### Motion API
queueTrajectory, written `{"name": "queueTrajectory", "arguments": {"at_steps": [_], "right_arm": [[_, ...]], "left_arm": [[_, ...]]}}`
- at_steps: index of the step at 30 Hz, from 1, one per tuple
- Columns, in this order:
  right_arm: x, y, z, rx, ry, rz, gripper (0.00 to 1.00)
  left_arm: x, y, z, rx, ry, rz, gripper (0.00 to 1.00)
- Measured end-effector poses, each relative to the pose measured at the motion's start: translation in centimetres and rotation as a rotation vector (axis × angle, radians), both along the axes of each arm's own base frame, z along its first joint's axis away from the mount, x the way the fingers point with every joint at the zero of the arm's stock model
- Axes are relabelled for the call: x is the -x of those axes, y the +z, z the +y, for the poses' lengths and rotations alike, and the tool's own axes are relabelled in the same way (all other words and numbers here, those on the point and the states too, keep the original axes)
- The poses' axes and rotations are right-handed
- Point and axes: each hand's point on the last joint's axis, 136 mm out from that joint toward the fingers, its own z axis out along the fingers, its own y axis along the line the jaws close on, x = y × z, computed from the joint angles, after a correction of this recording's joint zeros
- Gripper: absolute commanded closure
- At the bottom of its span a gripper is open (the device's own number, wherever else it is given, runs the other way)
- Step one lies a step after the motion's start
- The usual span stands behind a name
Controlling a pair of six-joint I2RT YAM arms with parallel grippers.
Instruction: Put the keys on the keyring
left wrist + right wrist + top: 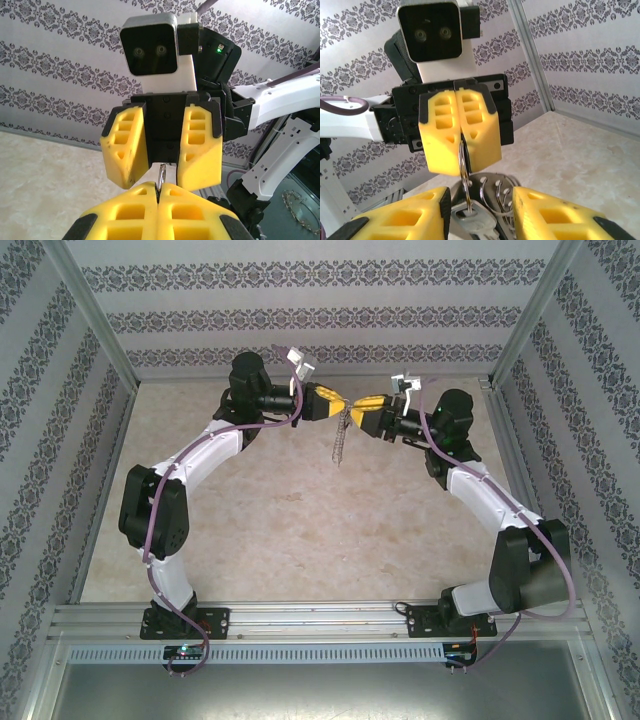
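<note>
Above the far edge of the counter [300, 540], near its middle, the two arms meet tip to tip in the air. The left claw [461, 161] is pressed together, pinching the thin metal keyring [463, 177], which hangs down from its tips. The right claw [161, 175] is spread wide on either side of the ring. A silvery key [470, 219] sits at the ring's lower end, inside that spread. A chain-like strip [341, 443] dangles below.

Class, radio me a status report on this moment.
Left gripper shut on keyring, midair. Right gripper open, straddling key below keyring. Nothing seen in the way.
</note>
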Motion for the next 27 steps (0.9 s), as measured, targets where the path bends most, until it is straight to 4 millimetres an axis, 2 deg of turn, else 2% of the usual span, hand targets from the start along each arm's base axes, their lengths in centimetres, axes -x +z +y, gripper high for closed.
{"name": "queueTrajectory", "arguments": {"at_steps": [6,7,15,27], "right_arm": [[-0.1,0.2,0.1,-0.006,0.009,0.005,0.98],[-0.1,0.1,0.2,-0.005,0.012,0.008,1.00],[0.1,0.0,0.3,-0.003,0.024,0.003,1.00],[-0.2,-2.2,2.0,0.010,0.065,0.048,1.00]], "left_arm": [[0.0,0.0,0.0,0.000,-0.002,0.000,1.00],[0.0,0.0,0.0,0.000,-0.002,0.000,1.00],[-0.1,-0.2,0.0,0.002,0.008,0.009,1.00],[-0.5,-0.5,0.6,0.015,0.023,0.036,1.00]]}}
